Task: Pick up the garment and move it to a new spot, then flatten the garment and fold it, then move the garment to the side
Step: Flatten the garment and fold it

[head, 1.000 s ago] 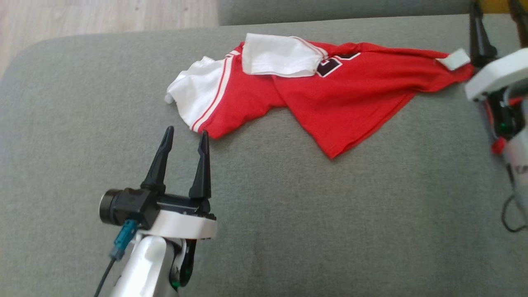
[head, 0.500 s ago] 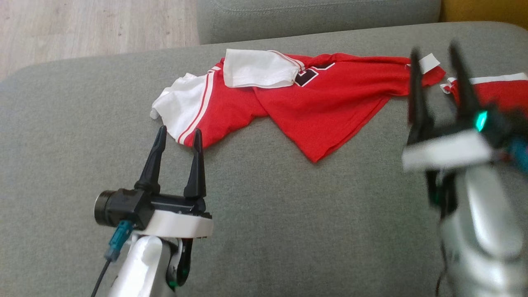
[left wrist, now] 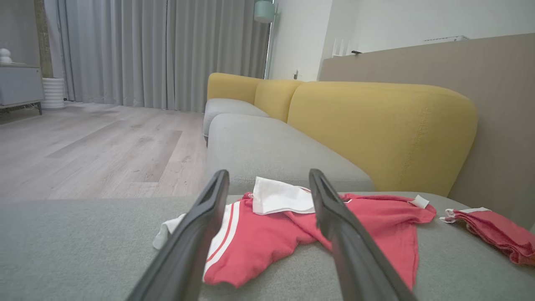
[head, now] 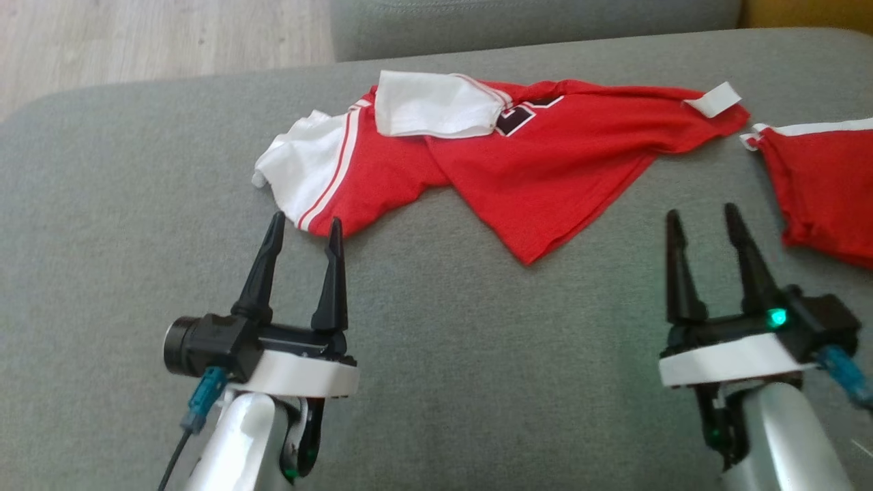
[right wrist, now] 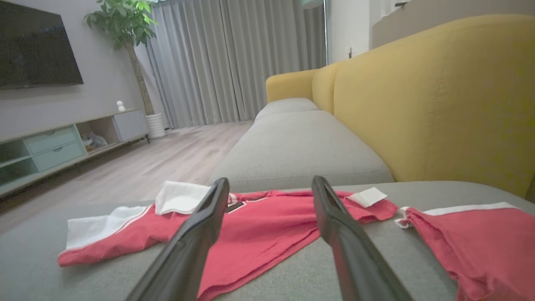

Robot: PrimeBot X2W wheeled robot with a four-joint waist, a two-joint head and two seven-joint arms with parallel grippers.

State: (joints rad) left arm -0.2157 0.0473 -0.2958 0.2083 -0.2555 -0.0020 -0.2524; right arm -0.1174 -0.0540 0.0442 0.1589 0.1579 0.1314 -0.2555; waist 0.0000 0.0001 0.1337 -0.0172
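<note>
Facing a rumpled red-and-white jersey garment (head: 545,164), sprawled on the grey fabric sofa seat (head: 443,368) from about eleven to one o'clock in the head view, held by nothing. At seven o'clock the left gripper (head: 307,218), jaws apart and empty, tips just beside the striped sleeve hem; at four o'clock the right gripper (head: 702,211), jaws likewise apart and empty, well short of the cloth. Likely trouble from here: pinching a single layer at the near hem and dragging the jersey into a tighter twist, with the body folded over itself and a white sleeve (head: 433,106) flopped on top; closing too shallow and slipping off thin, slack fabric; digging into the soft cushion and catching upholstery along with the cloth. Also a risk of a wrong target: a second red garment with white trim (head: 818,184) at two to three o'clock, near the jersey's corner with the white tag (head: 713,100) but apart from it, close enough for the right gripper to snag by mistake. Beyond, a yellow padded backrest (left wrist: 376,125) at one to two o'clock in the left wrist view, limiting room on that side; pale wooden floor (head: 136,41) at ten o'clock past the cushion's edge, waiting for anything pushed too far. Between either gripper and the garment, bare seat only.
</note>
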